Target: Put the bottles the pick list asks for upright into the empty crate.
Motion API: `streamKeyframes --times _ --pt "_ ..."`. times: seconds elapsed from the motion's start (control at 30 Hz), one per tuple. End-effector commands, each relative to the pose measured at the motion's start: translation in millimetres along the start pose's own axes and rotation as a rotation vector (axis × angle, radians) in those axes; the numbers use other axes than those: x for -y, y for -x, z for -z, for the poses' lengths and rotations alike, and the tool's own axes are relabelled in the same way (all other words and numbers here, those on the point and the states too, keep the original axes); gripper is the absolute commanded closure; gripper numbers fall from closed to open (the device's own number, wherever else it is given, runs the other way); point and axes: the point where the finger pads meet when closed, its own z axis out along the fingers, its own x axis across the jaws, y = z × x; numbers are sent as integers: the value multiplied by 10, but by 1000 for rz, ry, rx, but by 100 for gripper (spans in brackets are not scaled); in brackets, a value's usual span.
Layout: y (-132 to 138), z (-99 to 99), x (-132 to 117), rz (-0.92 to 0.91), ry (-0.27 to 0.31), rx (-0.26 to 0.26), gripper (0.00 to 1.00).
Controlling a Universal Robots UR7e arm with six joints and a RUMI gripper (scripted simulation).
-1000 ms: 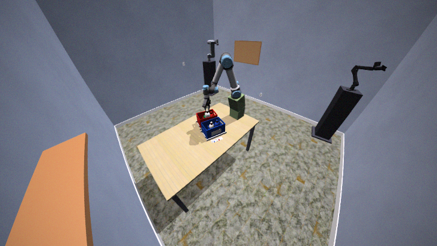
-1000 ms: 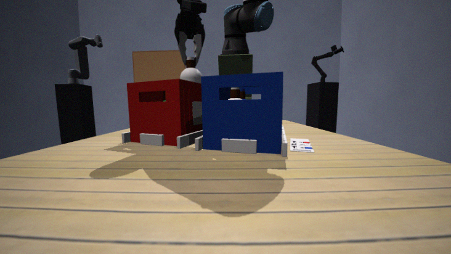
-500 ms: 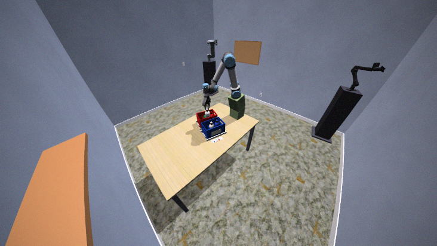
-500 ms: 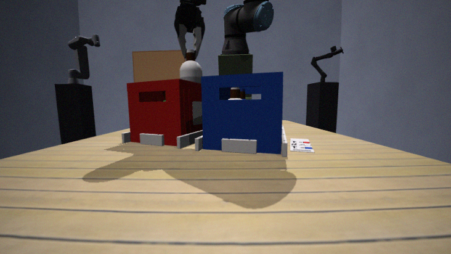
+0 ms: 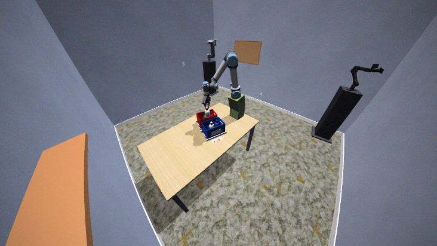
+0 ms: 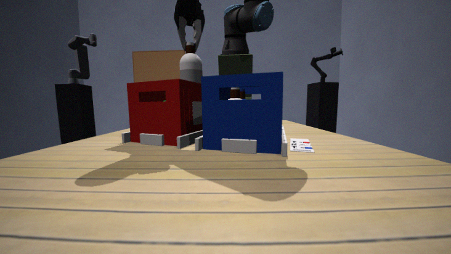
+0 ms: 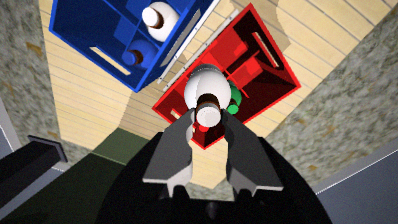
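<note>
The hand [image 5: 206, 107] [image 6: 190, 47] [image 7: 207, 109] is clamped on the neck of a white bottle [image 5: 207, 113] [image 6: 190, 66] [image 7: 207, 90], upright above the red crate [image 5: 202, 120] [image 6: 153, 122] [image 7: 272, 103], its lower part hidden by the crate wall in the exterior view. Inside that crate are a green bottle [image 7: 233, 106] and a red-capped bottle [image 7: 203, 128]. Just beside it stands the blue crate [image 5: 211, 133] [image 6: 243, 119] [image 7: 97, 63], with another white bottle [image 5: 211, 124] [image 6: 235, 94] [image 7: 162, 22] and a blue bottle [image 5: 217, 122] [image 7: 141, 54] inside. Low pale strips [image 6: 238, 145] edge both crates, level on the desk [image 5: 180, 156] [image 6: 220, 214]. The pick list [image 5: 217, 139] [image 6: 302, 145] lies near the blue crate, showing red and blue marks.
</note>
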Motion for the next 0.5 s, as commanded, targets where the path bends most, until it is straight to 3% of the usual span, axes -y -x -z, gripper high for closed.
streamKeyframes --times 0.0,0.47 --pt "-5 52 2 0 -1 -1 100" --pt "-4 285 2 0 -1 -1 100"
